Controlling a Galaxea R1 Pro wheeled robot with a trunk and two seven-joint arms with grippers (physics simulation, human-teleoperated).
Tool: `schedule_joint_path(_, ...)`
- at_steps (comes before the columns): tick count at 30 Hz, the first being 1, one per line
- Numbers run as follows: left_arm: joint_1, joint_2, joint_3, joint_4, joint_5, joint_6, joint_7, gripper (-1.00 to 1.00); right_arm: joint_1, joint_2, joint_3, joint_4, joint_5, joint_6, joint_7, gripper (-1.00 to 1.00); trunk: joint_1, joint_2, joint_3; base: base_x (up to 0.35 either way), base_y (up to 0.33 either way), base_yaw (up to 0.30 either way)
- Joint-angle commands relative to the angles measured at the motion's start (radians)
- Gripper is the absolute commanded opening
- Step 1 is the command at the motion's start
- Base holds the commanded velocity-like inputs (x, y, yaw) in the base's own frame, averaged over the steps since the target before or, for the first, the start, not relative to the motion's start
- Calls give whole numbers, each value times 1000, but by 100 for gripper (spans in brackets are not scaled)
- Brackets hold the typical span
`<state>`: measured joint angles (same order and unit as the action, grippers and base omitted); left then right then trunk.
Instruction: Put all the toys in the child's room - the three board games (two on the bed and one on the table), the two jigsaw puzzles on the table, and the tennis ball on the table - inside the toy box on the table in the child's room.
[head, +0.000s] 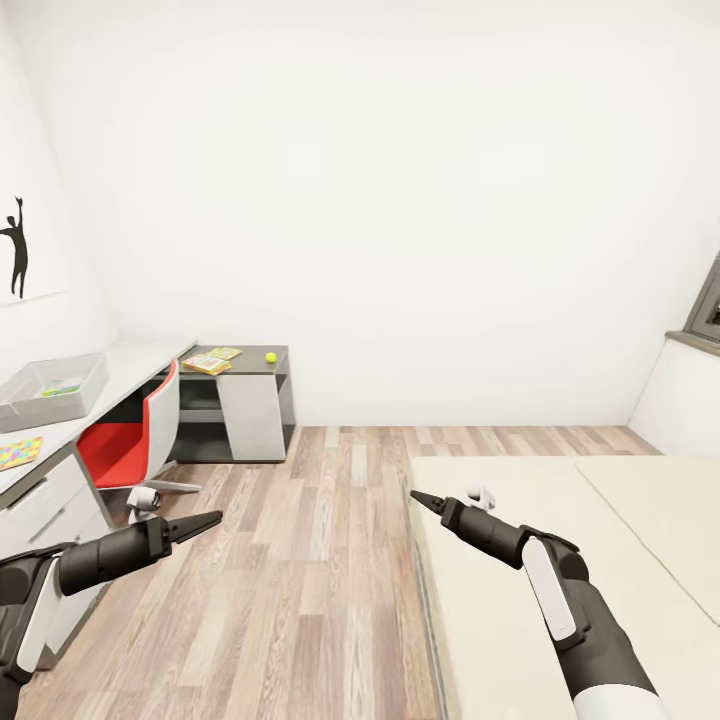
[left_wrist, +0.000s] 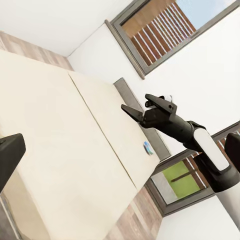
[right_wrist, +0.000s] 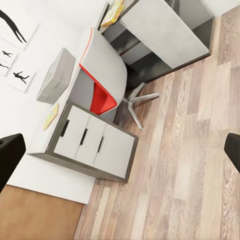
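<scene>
The toy box on my worktop holds something colourful; the ball lies apart; both my jaws look open, empty

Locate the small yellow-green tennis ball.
In the head view, the small yellow-green tennis ball sits left of centre on the low dark grey cabinet section, right of the flat colourful boxes.

Table along the left wall — toy box on it; bed at right.
</scene>
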<state>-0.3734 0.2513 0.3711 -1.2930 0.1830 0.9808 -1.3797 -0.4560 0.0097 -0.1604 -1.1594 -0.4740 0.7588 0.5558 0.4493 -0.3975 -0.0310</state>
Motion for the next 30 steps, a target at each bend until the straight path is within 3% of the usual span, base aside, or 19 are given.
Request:
schedule_joint_path(1,-1,0,0,0,2,10,-2,100,-1,1,-3,0,-1,7,3,100,1,-2,-2,0,-124,0)
schedule_joint_path(30,-2,1,2,0,3,10,-3,100,-1,0,-3,0,-1,7,4,100,1,-2,-2,-3,-52,0)
